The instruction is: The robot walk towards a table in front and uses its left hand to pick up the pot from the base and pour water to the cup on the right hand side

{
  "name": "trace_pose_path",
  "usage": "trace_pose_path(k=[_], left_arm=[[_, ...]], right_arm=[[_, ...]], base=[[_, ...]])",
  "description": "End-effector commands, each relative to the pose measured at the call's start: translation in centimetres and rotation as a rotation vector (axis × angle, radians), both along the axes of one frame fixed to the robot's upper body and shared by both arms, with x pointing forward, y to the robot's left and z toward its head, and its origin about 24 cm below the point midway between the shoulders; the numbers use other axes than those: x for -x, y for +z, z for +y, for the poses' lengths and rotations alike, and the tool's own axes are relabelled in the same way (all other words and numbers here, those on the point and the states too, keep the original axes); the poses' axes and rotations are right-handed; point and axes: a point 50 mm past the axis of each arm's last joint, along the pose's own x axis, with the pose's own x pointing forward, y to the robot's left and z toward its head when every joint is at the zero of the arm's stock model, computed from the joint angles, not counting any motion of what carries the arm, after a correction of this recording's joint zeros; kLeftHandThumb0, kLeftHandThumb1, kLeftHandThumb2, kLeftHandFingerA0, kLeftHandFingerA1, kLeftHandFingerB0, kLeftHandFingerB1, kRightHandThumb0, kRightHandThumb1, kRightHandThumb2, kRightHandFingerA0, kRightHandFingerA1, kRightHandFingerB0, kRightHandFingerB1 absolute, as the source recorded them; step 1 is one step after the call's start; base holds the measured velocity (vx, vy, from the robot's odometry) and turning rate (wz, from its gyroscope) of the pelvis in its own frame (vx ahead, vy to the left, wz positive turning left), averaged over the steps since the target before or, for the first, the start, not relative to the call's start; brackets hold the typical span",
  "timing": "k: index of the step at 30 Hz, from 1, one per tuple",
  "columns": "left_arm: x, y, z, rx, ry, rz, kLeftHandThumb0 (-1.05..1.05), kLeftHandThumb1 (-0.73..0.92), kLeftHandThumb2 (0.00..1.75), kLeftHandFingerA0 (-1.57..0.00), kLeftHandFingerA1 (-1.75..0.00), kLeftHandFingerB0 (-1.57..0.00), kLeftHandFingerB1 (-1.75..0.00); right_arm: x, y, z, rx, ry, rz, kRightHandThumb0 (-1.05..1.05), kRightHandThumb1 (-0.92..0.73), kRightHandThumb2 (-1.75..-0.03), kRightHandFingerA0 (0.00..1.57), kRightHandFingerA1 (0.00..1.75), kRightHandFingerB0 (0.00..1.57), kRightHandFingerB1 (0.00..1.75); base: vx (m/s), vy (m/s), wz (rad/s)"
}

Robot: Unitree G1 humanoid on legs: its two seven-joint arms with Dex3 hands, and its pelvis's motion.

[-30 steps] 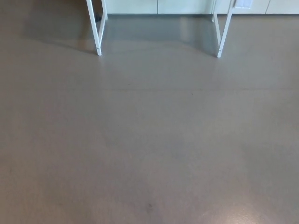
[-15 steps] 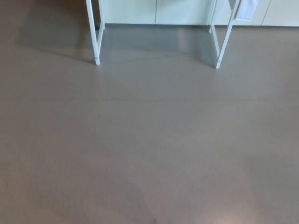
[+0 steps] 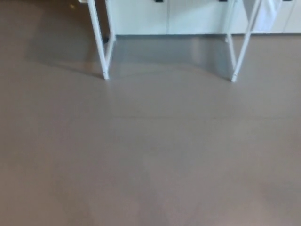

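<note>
Ahead of the camera lies bare grey floor; two white table legs, the left one and the right one, stand at the top edge with pale cabinet fronts behind them. Against the earlier pictures the legs sit lower in frame and look larger, so the whole view has shifted; the camera moves, not the table; judged as an approach under way. Neither hand shows, so finger state cannot be told, nor any place relative to a hand; pot, base and cup are out of view, presumably on the unseen tabletop.
</note>
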Motion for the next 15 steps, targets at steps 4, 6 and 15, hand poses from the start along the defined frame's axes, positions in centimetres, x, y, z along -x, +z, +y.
trace_pose_path(k=[4,6,15], left_arm=[[0.63,0.45,0.99,-0.040,0.016,0.007,-0.28,0.56,0.57,-0.34,-0.34,-0.26,-0.30],[0.65,0.44,0.94,-0.041,0.007,0.005,-0.28,0.56,0.57,-0.34,-0.34,-0.27,-0.30],[1.06,0.47,1.31,-0.102,-0.029,0.043,-0.30,0.54,0.56,-0.35,-0.34,-0.34,-0.31]], right_arm=[[0.43,0.30,-0.20,0.021,-0.010,-0.027,0.01,-0.39,-0.86,0.45,0.65,0.08,0.47],[0.35,0.30,-0.28,0.020,-0.015,-0.025,0.01,-0.57,-0.56,0.46,0.50,0.21,0.34],[0.41,0.27,-0.31,0.034,0.020,-0.025,0.01,-0.39,-0.86,0.37,0.61,0.16,0.51]], base=[[0.26,-0.152,0.10],[0.29,-0.057,-0.02],[0.44,0.129,-0.23]])
